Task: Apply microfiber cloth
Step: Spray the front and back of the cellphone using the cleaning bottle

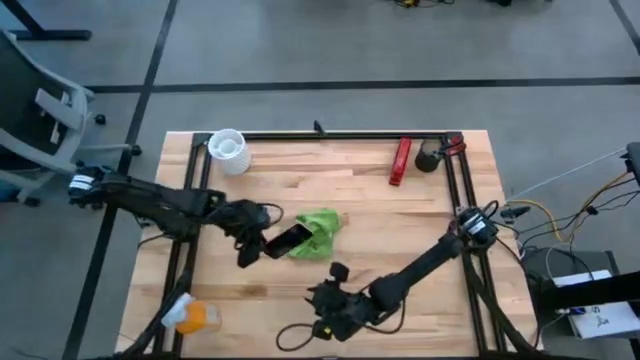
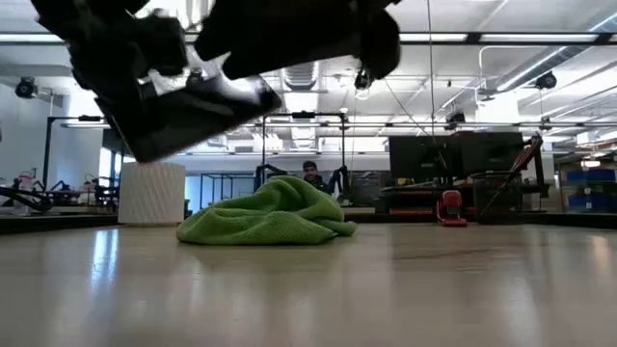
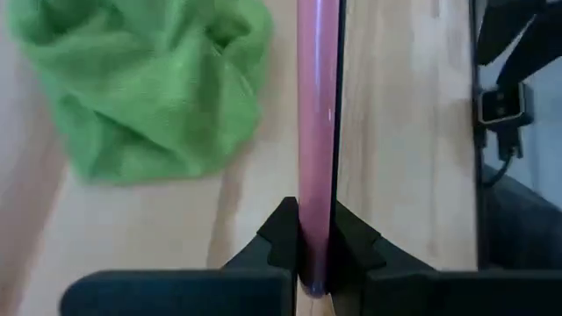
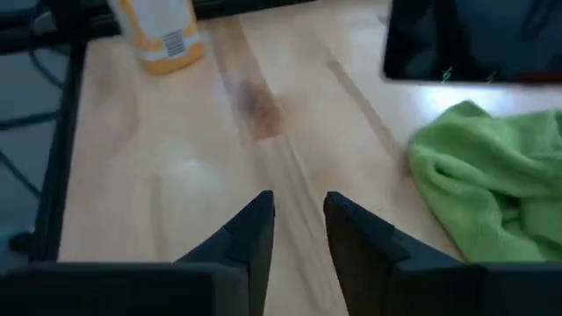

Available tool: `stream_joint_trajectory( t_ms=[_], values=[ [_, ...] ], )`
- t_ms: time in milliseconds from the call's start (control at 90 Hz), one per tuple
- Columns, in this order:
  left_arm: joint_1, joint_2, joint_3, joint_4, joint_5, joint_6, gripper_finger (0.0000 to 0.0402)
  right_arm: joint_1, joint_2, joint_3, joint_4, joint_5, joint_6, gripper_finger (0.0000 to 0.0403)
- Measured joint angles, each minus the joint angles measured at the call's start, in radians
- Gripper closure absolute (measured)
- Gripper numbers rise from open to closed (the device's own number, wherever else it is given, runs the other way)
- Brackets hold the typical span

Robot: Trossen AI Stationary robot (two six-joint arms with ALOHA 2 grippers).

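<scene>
My left end effector (image 1: pixel 262 243) is clamped on the black phone (image 1: pixel 288 240), holding it on edge above the worktop (image 1: pixel 370 215), right beside the microfiber cloth (image 1: pixel 318 234) bunched near the middle. Right end effector (image 4: pixel 299 230) hangs empty near the front edge, fingers slightly apart. Around it: orange-and-white spray bottle (image 1: pixel 192 317) front left, white cup (image 1: pixel 229 151) and a red tool (image 1: pixel 401 161) at the back.

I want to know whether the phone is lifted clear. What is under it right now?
In the low view the phone, held by the left gripper, hangs above bare table, the microfiber cloth beside it. Whether its far edge overlaps the cloth cannot be seen.
</scene>
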Motion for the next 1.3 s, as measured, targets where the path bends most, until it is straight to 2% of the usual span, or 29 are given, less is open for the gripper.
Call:
stream_joint_trajectory(
  t_ms=[133,322,444,533,600,722,833,944,1033,1300],
  values=[
    [0.020,0.084,0.016,0.068,0.028,0.058,0.0390,0.012,0.008,-0.002,0.001,0.049,0.051,0.0343],
    [0.072,0.205,0.058,0.081,0.036,0.120,0.0390,0.011,0.010,-0.024,0.001,0.056,0.122,0.0359],
    [0.093,0.250,0.071,0.082,0.117,0.144,0.0390,0.014,0.012,-0.026,0.003,0.064,0.154,0.0364],
    [0.094,0.267,0.072,0.108,0.134,0.154,0.0390,0.027,0.017,-0.025,-0.022,0.062,0.162,0.0366],
    [0.088,0.293,0.071,0.167,0.156,0.136,0.0390,0.039,0.018,-0.026,-0.069,0.045,0.171,0.0366],
    [0.072,0.375,0.070,0.350,0.279,0.063,0.0390,0.065,0.000,-0.021,-0.165,0.026,0.200,0.0362],
    [0.059,0.471,0.070,0.525,0.305,-0.004,0.0390,0.078,-0.021,-0.019,-0.214,0.026,0.249,0.0359],
    [0.068,0.558,0.082,0.598,0.283,-0.053,0.0390,0.079,-0.024,-0.019,-0.218,0.026,0.248,0.0363],
    [0.083,0.590,0.121,0.588,0.206,-0.041,0.0390,0.079,-0.024,-0.019,-0.218,0.026,0.237,0.0368],
    [0.172,0.562,0.224,0.317,-0.005,0.116,0.0390,0.079,-0.024,-0.019,-0.227,0.025,0.221,0.0374]
  ],
)
